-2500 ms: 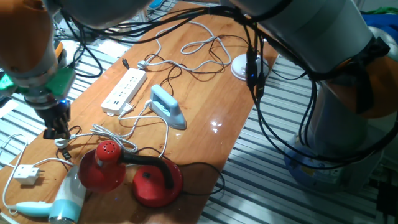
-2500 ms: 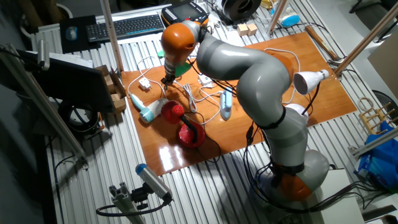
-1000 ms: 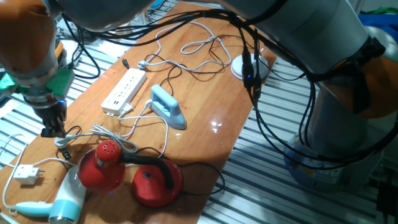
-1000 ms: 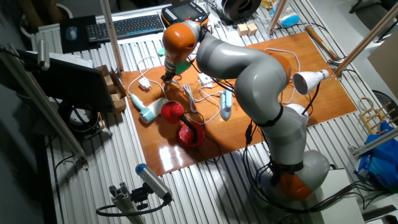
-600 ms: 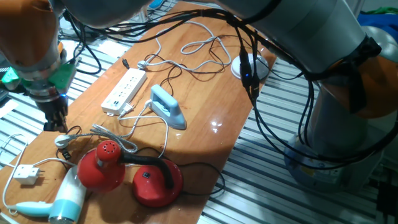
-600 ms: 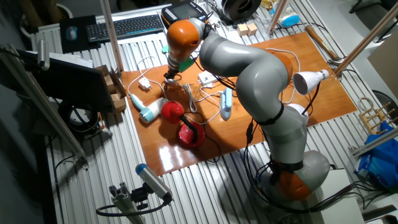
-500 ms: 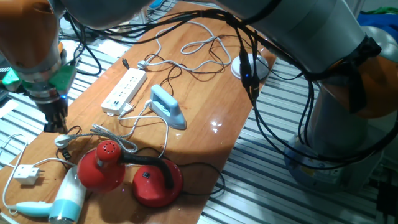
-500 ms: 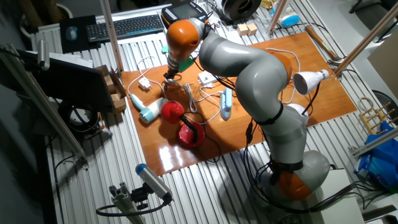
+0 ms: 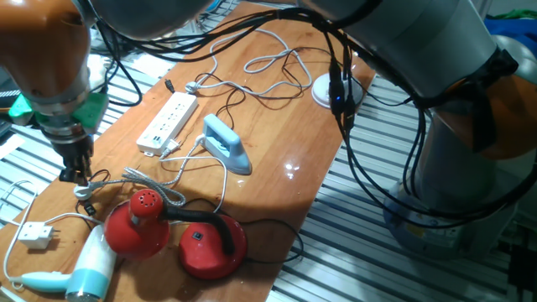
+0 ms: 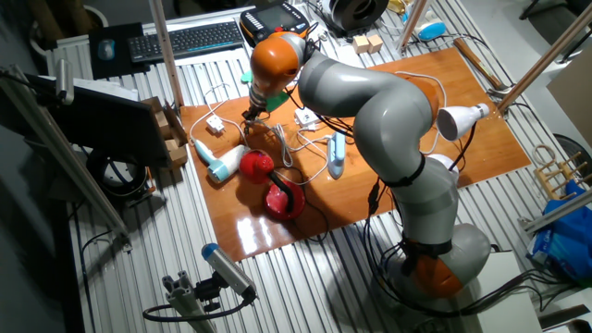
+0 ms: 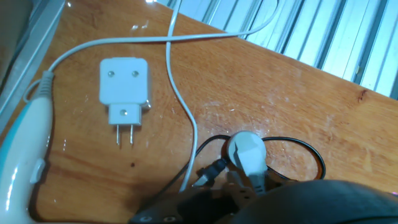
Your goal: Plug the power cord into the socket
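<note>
The power cord point(image 9: 156, 186) is a whitish braided bundle that runs from the light-blue iron point(image 9: 227, 144) to its small white plug point(image 9: 84, 191), which lies on the wood near the table's left edge. In the hand view that plug point(image 11: 245, 153) lies just past the dark gripper body, beside a thin black cord point(image 11: 314, 159). My gripper point(image 9: 75, 174) hangs right above the plug, fingers pointing down and open, holding nothing. The socket point(image 9: 168, 123), a long white power strip, lies further back beside the iron. The other fixed view shows the gripper point(image 10: 248, 117) at the table's far left.
A white boxy plug adapter point(image 11: 124, 88) and a light-blue hair dryer point(image 9: 80, 273) lie near the plug. A red lamp point(image 9: 138, 225) with its round red base point(image 9: 210, 244) stands in front of the cord bundle. More white cables point(image 9: 268, 63) loop at the back.
The gripper came down a little and shifted slightly sideways towards the plug. The plug and cord have stayed where they were on the table.
</note>
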{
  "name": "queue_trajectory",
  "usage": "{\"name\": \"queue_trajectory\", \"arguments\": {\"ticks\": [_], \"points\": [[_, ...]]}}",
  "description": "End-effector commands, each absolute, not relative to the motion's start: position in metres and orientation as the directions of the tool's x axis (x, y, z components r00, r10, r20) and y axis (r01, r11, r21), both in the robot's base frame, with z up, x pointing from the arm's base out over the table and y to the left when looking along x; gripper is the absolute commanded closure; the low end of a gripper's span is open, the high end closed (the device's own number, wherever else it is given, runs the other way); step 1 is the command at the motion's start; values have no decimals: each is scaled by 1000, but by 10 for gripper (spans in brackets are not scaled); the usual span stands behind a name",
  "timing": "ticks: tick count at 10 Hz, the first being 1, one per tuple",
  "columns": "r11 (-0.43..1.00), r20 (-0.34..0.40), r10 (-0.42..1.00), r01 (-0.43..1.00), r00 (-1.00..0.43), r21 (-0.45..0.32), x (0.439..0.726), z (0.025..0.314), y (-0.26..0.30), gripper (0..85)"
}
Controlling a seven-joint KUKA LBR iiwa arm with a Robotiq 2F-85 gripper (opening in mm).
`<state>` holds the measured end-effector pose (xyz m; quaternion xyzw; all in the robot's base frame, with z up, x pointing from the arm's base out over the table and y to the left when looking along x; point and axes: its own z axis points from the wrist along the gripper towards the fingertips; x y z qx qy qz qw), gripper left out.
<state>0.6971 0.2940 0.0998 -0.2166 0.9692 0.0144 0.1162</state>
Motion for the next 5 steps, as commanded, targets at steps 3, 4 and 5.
{"name": "queue_trajectory", "arguments": {"ticks": [3, 4, 5], "points": [[906, -240, -415, -423, -878, -23, 702, 94, 301, 340], [906, -242, -414, -423, -878, -19, 703, 89, 303, 510], [906, -243, -413, -423, -878, -16, 703, 87, 303, 510]]}}
